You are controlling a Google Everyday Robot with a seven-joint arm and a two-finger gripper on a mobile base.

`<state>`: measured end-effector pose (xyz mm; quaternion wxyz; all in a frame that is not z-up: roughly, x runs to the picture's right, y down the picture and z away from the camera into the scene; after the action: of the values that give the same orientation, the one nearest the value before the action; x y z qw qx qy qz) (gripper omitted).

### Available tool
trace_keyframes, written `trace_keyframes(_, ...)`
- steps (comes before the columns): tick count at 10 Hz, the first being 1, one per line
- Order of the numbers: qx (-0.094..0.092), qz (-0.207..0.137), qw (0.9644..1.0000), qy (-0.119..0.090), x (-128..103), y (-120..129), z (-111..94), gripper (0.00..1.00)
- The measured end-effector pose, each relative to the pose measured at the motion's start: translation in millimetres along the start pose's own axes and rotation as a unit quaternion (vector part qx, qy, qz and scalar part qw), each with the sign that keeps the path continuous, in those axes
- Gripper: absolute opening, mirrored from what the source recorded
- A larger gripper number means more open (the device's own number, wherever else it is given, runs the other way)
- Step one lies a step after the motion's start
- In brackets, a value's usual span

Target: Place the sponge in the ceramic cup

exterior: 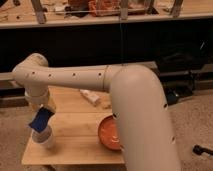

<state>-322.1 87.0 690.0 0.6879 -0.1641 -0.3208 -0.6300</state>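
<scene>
The dark-blue sponge (40, 120) hangs tilted just above the mouth of the white ceramic cup (44, 137), which stands at the left front of the wooden table (75, 140). My gripper (44, 109) sits at the end of the long white arm, directly over the cup, and holds the sponge by its upper edge. The sponge's lower corner overlaps the cup's rim; whether it touches I cannot tell.
An orange plate (106, 134) lies on the table's right, partly behind my arm. A slim white bottle (90, 96) lies at the table's back. A dark shelf runs behind the table. The table's left edge is close to the cup.
</scene>
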Motion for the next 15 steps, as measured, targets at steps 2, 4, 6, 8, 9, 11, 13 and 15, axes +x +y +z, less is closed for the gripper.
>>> trace_keyframes(2, 0.000, -0.011, 0.9999, -0.003, -2.0, -1.3, 3.9, 0.00)
trace_keyframes(4, 0.000, -0.023, 0.9997, -0.005, -4.2, -1.9, 7.6, 0.00)
trace_keyframes(6, 0.000, -0.034, 0.9994, -0.007, -8.1, -4.4, 10.7, 0.00)
trace_keyframes(8, -0.001, -0.042, 0.9991, -0.009, -9.4, -5.2, 12.7, 0.00)
trace_keyframes(9, -0.001, -0.045, 0.9989, -0.009, -9.5, -4.8, 13.4, 0.00)
trace_keyframes(11, -0.002, -0.054, 0.9985, -0.011, -10.7, -4.4, 15.8, 0.00)
trace_keyframes(13, -0.003, -0.063, 0.9979, -0.013, -13.8, -7.1, 18.1, 0.00)
trace_keyframes(15, -0.004, -0.071, 0.9974, -0.014, -14.6, -6.5, 19.8, 0.00)
